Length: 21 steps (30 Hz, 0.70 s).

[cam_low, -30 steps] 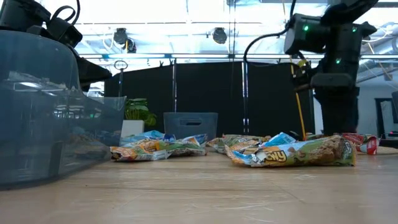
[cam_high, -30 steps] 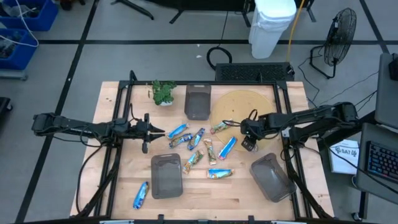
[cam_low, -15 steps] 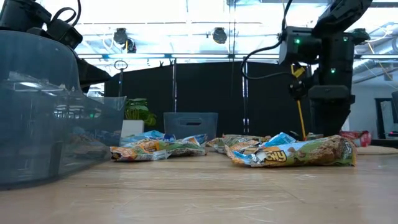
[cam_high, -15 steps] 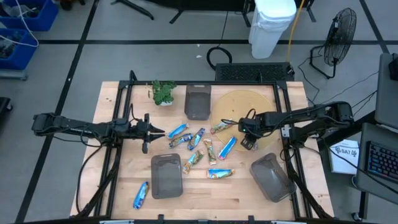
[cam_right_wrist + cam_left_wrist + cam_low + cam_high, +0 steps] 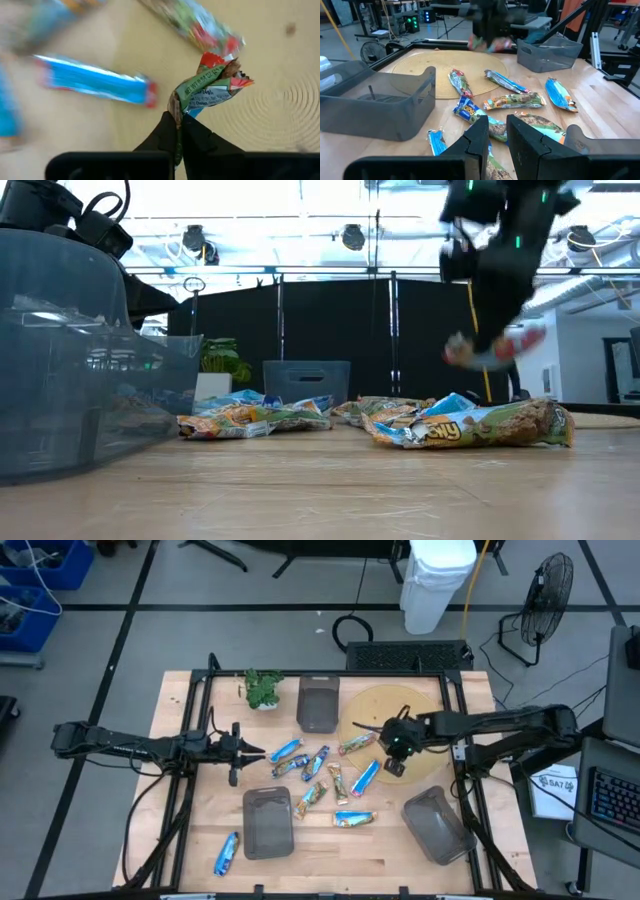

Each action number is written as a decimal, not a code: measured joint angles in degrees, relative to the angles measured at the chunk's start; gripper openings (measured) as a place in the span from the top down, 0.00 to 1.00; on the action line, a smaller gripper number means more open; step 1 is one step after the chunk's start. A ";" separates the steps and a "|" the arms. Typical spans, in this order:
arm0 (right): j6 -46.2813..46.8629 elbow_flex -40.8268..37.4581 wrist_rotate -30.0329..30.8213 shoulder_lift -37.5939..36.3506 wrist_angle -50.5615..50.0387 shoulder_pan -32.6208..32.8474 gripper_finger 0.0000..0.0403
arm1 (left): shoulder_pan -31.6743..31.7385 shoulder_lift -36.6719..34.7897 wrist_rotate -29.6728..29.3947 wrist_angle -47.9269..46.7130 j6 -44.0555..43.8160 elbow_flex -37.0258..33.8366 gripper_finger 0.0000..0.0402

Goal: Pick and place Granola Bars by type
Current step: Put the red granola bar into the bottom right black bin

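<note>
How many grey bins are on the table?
3. The far bin sits beside the plant, the middle bin near the front edge, the right bin at the front right.

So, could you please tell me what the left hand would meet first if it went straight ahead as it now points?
Most likely the blue-wrapped granola bar just ahead of the left hand, the nearest of the scattered bars, though the hand's height above the table is hard to judge.

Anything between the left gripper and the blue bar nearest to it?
In the high view the stretch of table from the left gripper to the nearest blue bar is bare wood; the two are close but apart.
</note>
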 joint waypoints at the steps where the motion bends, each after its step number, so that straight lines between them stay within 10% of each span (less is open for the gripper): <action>1: 0.14 1.38 -1.41 -1.52 -1.07 0.70 0.99 | -0.01 0.00 -0.38 0.00 0.00 0.00 0.82; 11: 26.44 6.15 -6.76 -14.57 -11.64 18.80 1.00 | 0.01 0.00 -0.93 -0.22 -0.02 0.00 0.82; 21: 57.34 6.17 -5.30 -11.63 -12.30 43.00 1.00 | 0.01 0.00 -0.93 -0.22 -0.57 0.00 0.82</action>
